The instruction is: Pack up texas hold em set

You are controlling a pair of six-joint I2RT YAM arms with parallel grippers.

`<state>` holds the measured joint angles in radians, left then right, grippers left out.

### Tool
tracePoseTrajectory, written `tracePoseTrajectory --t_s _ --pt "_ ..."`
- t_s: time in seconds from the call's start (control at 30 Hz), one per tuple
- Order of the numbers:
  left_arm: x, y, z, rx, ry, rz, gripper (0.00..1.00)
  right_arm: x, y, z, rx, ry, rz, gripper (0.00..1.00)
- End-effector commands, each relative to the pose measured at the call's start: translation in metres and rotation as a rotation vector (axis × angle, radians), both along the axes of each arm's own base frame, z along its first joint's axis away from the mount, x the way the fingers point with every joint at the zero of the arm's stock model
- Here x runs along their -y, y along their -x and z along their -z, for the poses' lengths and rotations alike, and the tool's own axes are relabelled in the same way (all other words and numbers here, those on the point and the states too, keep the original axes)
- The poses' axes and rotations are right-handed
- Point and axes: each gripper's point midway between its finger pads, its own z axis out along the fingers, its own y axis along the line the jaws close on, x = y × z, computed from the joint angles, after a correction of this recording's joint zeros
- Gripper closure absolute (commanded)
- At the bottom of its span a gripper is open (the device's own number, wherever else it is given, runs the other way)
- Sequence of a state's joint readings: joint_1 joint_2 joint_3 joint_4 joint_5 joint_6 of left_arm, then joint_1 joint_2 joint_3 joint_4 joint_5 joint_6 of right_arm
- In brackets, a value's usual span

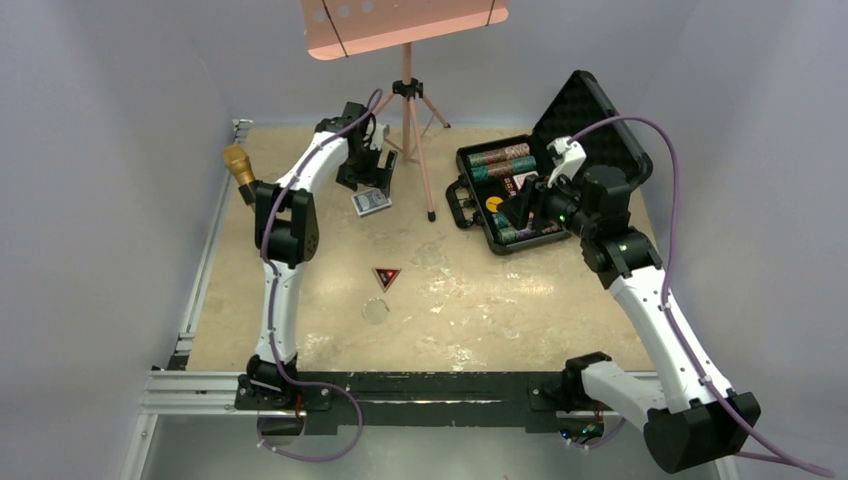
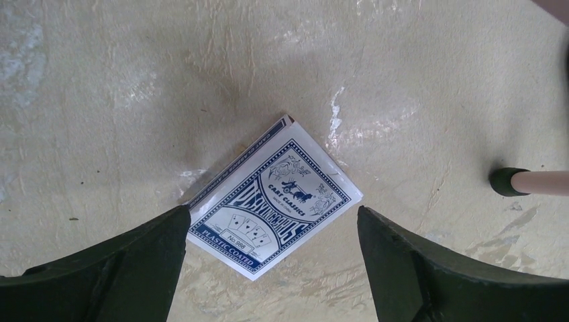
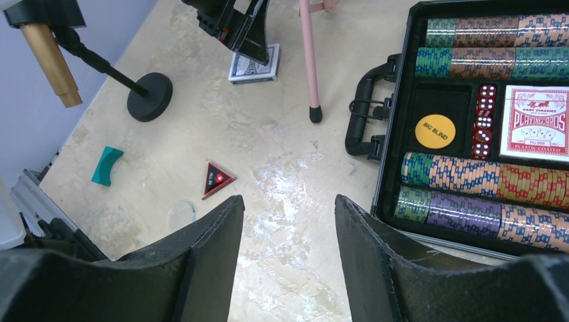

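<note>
Our left gripper [image 2: 272, 216] hangs spread wide over the blue deck [image 2: 282, 194]. Our right gripper [image 3: 288, 201], spread and empty, is near the case [image 3: 400, 100].

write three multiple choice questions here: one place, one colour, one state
1. The case is: A shut; B open, lid raised; C upside down
2. The blue deck lies: A in the case; B on the table under the left gripper; C on the lid
3. The deck in the case is: A red; B green; C black
Answers: B, the foam lid stands up; B, it lies flat between the open fingers; A, red back beside the dice.
</note>
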<state>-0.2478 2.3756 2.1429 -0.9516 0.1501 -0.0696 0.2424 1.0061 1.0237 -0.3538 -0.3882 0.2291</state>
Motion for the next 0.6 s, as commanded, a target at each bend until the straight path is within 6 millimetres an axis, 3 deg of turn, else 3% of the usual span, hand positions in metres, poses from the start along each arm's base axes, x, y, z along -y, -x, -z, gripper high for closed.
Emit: tracePoseTrajectory --t_s 0.0,0.27,0.57 --pt "-0.003 -0.01 -0.004 0.008 0.001 -0.045 0.02 -0.003 0.008 -0.006 0.02 -0.012 -0.031 0.43" --pt "-0.002 0.016 0.013 -0.09 0.014 -0.044 0.06 -0.003 0.011 -0.008 0.019 -0.015 -0.031 0.43" --pt "0.006 0.053 0.002 -0.084 0.027 -0.014 0.09 -0.001 0.019 -0.014 0.038 -0.027 -0.026 0.43"
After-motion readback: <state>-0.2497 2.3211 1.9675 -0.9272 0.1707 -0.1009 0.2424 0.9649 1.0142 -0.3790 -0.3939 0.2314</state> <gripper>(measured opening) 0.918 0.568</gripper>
